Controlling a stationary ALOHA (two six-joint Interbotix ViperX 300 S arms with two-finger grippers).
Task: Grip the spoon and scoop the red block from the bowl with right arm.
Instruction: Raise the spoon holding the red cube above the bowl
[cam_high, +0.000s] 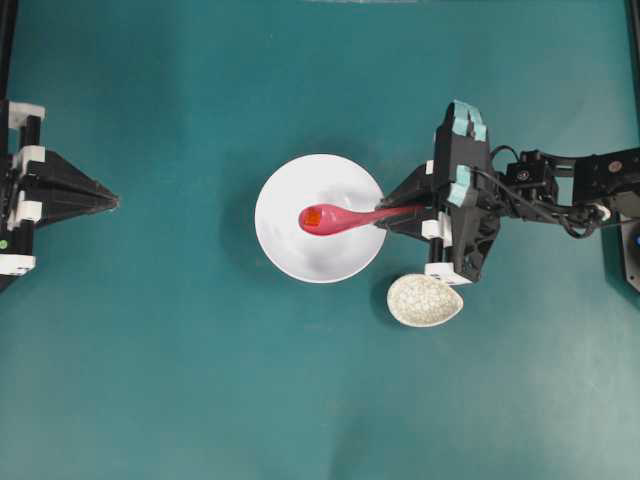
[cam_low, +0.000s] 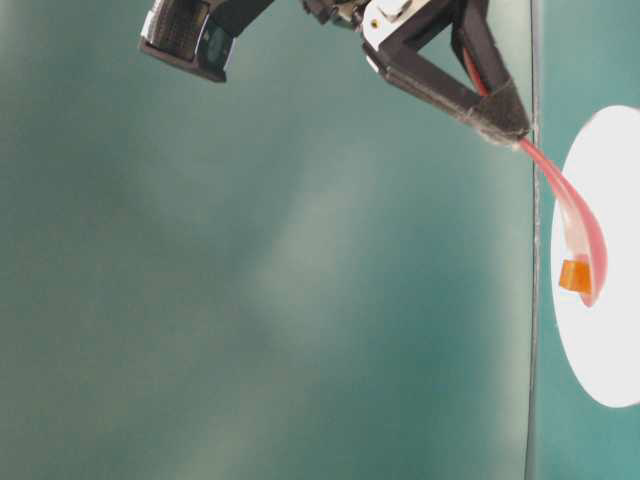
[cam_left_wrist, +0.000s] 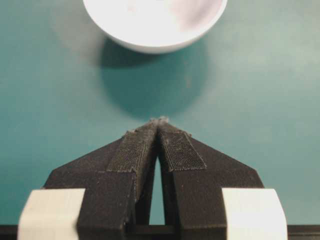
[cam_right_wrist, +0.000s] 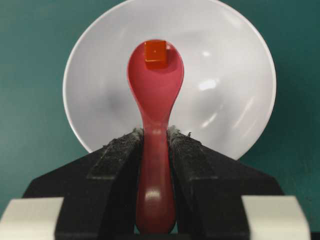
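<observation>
Our right pincer (cam_right_wrist: 155, 137) clamps the spoon (cam_right_wrist: 155, 100) by its handle, scoop level above the bowl (cam_right_wrist: 225, 75), so the red block (cam_right_wrist: 156, 53) stays cradled. Our left pincer (cam_left_wrist: 159, 122) sits closed and empty, well apart.

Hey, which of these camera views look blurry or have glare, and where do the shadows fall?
Table-level view: hazy, washed-out foreground, the bowl overexposed. Right wrist view: highlights glint on the bowl's wall, the spoon sharp. Left wrist view: the bowl casts a dark shadow toward the camera. Overhead view: evenly lit, crisp.

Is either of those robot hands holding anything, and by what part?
The right hand grips the pink spoon by its handle, with the red block in the scoop. The left hand is shut and holds nothing.
</observation>
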